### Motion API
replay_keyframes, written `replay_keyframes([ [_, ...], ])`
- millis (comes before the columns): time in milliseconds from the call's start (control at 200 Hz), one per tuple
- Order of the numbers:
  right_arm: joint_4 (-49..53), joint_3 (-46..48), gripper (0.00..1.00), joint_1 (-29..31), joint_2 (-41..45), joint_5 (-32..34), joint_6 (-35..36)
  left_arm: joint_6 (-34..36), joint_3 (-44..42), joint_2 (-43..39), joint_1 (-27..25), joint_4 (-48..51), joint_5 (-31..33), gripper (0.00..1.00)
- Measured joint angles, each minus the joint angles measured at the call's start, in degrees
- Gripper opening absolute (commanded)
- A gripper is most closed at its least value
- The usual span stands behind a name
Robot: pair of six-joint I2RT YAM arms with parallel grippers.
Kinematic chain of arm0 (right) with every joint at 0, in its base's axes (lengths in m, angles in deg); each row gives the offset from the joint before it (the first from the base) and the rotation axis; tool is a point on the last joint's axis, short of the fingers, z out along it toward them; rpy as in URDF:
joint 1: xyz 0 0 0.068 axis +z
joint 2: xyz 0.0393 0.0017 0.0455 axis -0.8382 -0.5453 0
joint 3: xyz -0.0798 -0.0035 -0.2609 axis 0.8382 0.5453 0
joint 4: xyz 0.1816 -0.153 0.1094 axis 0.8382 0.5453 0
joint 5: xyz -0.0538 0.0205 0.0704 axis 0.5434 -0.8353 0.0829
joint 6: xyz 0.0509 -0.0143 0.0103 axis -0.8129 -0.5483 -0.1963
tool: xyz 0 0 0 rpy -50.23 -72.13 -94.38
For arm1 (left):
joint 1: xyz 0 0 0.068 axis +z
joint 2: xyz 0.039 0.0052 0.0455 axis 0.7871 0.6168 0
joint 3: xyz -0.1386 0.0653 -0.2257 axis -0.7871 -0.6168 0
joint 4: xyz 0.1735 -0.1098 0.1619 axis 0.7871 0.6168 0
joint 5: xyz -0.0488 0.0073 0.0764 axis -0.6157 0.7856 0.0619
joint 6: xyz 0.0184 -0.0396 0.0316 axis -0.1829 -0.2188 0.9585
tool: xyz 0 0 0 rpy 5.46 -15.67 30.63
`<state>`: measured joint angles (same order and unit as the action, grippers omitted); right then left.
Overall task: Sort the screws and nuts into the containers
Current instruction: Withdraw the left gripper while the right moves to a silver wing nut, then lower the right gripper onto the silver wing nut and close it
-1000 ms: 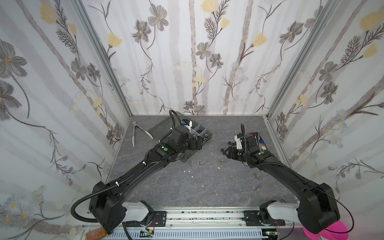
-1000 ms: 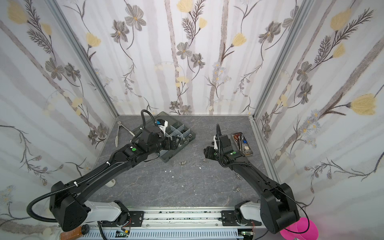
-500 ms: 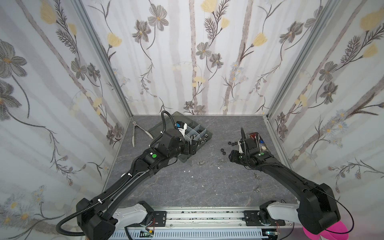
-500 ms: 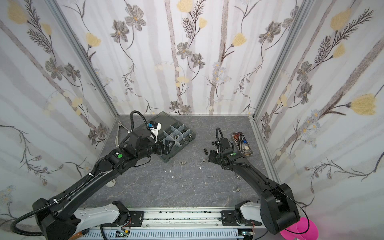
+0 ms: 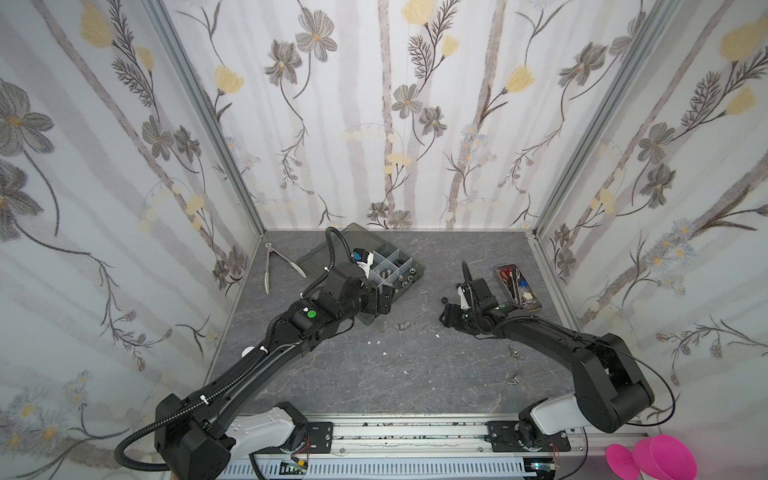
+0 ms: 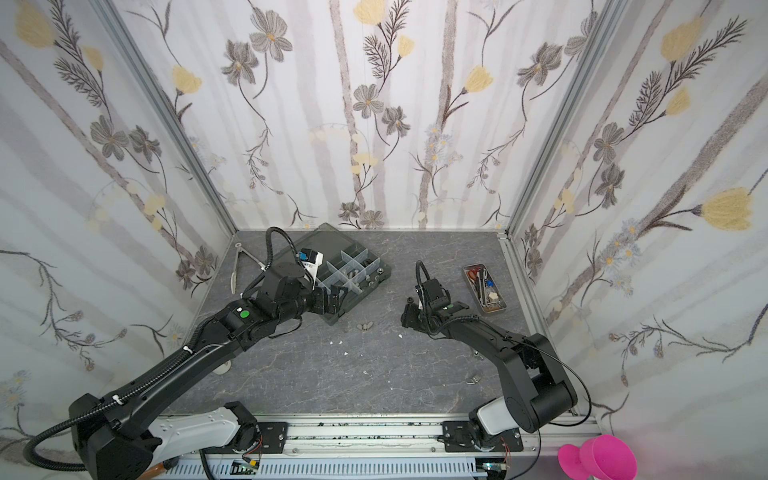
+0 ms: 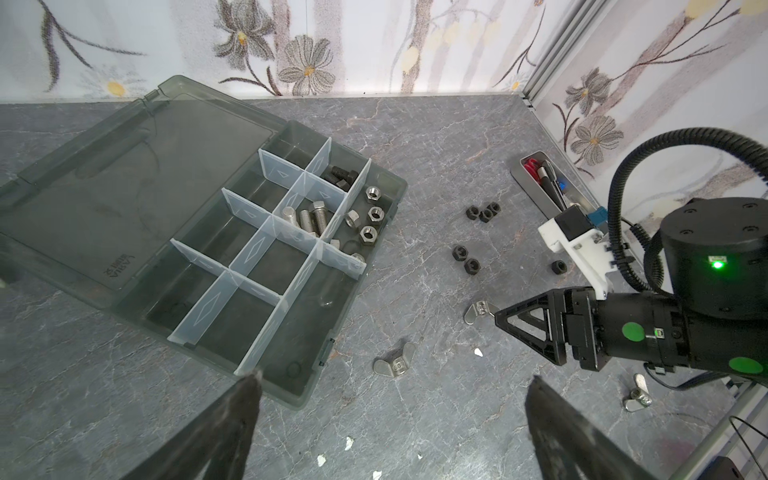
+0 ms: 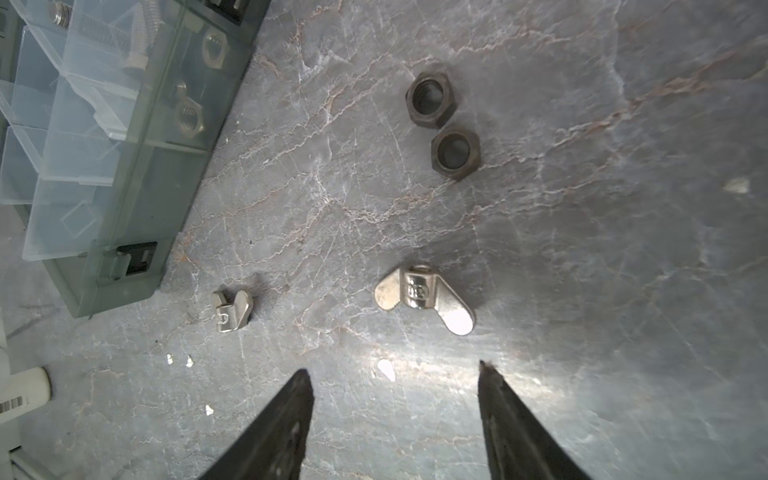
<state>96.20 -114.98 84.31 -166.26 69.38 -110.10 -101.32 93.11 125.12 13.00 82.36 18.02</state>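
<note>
Four wing nuts (image 8: 424, 297) are left loose on the near table (image 8: 623, 249); the right gripper (image 8: 394, 368) is held open and empty just short of one. To its left, the left gripper (image 7: 395, 376) is spread wide, empty, by the box (image 7: 286, 390). Six black nuts (image 7: 482, 212) are scattered farther out, unsorted. Three silver screws (image 7: 309, 218), black screws (image 7: 343, 176) and about five silver nuts (image 7: 374, 214) are already binned; roughly half is judged done.

Left gripper (image 5: 387, 299) hovers at the organizer box (image 5: 419, 272), right gripper (image 5: 444, 318) low over the table (image 5: 415, 374).
</note>
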Motion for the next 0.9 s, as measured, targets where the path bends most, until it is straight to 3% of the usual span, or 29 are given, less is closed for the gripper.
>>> replay_keyframes([
  [285,-4.7,-0.1,0.64,0.8,-4.8,-1.5,-3.1,0.9,-0.5,-0.1,0.0,0.0,1.4,0.99],
  [899,-4.9,-7.8,0.59,0.9,-14.4,0.7,-1.4,1.2,-0.8,0.6,0.1,0.0,3.2,1.00],
])
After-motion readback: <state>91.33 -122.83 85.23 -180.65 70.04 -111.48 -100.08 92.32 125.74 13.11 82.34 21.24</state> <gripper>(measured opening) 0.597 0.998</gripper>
